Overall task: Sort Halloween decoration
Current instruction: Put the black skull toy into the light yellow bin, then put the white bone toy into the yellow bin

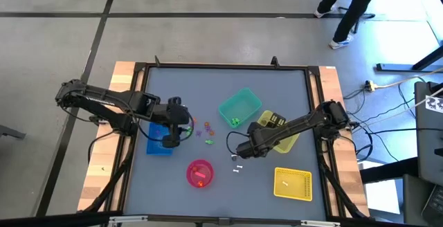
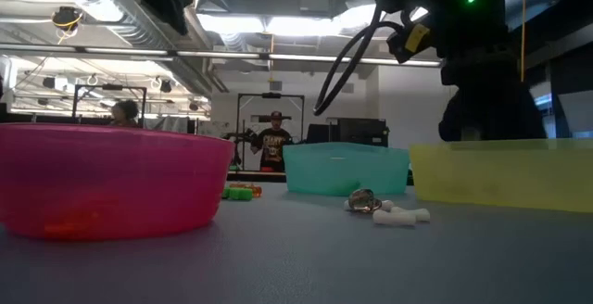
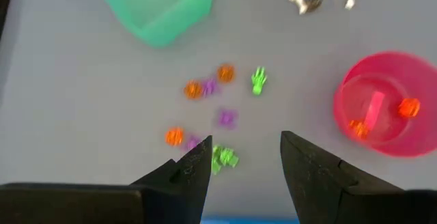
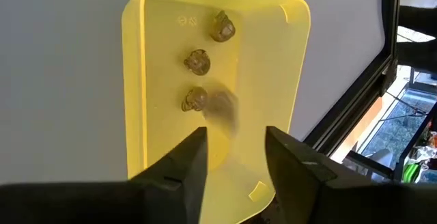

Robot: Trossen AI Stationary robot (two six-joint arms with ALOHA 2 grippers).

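With its fingers spread and holding nothing, the right gripper (image 4: 235, 152) hangs over the yellow bin (image 4: 273, 60), three dark trinkets (image 4: 196, 61) lined along the bin's length. The left gripper (image 3: 246, 159) is open too, above the blue bin's edge, loose trinkets (image 3: 212, 87) scattered just ahead on open table (image 3: 82, 101).

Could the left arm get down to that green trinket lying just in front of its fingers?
Probably yes. The left gripper hangs open right over the green trinket, which lies on bare table beside one finger. Only small purple, orange and green trinkets lie near it, and the right gripper is off to the side.
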